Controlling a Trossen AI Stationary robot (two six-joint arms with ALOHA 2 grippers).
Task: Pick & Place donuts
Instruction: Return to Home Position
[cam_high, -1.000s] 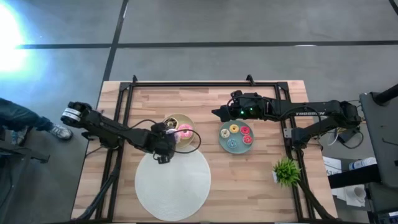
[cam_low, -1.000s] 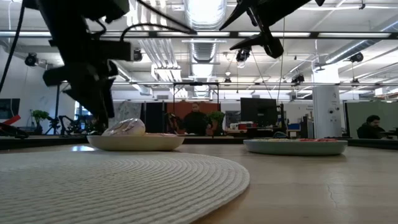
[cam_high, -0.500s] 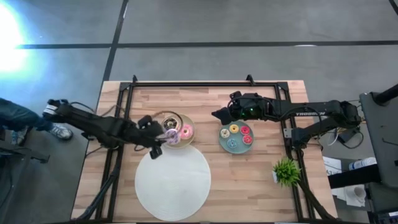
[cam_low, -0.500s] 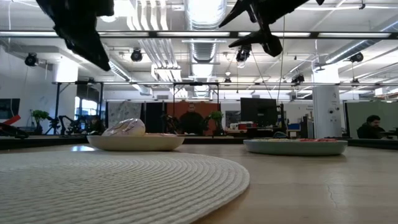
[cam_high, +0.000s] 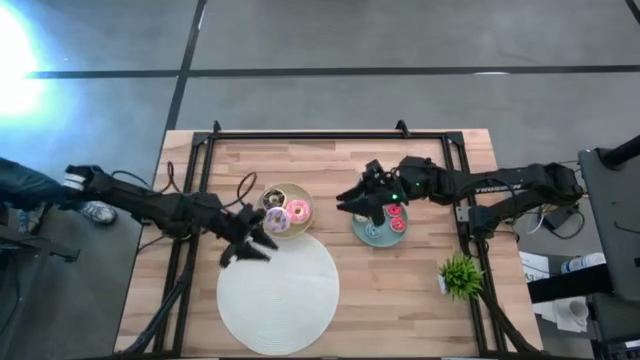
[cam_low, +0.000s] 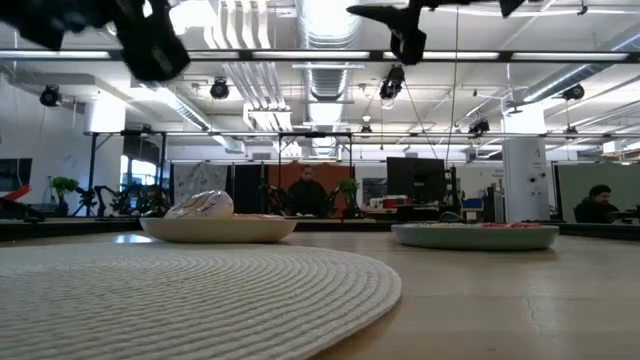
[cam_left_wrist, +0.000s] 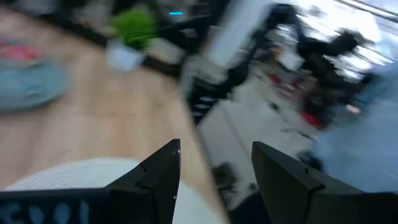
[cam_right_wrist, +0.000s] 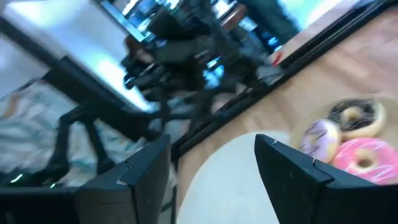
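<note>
A beige plate (cam_high: 283, 210) carries three donuts: a dark brown one (cam_high: 272, 198), a pink one (cam_high: 298, 212) and a pale lilac one (cam_high: 275, 222). The right wrist view shows all three: dark brown (cam_right_wrist: 354, 115), lilac (cam_right_wrist: 320, 137), pink (cam_right_wrist: 364, 155). On the teal plate (cam_high: 378, 235) lie red-iced donuts (cam_high: 396, 218). My left gripper (cam_high: 243, 248) (cam_left_wrist: 214, 149) hangs open and empty above the white mat's (cam_high: 278, 290) far-left edge, beside the beige plate. My right gripper (cam_high: 352, 200) (cam_right_wrist: 211, 146) is open and empty, raised above the teal plate's left rim.
A small green plant (cam_high: 460, 272) stands near the table's right near corner. A black rail frame (cam_high: 320, 136) borders the wooden table. In the low view both grippers stay high above the beige plate (cam_low: 218, 228) and the teal plate (cam_low: 475, 236). People stand in the room behind.
My left gripper has risen from the beige plate's left rim, swung left, then moved toward the near edge over the mat's rim. The lilac donut now shows uncovered on the beige plate. My right gripper has shifted toward the near edge, over the teal plate's left part, and turned.
</note>
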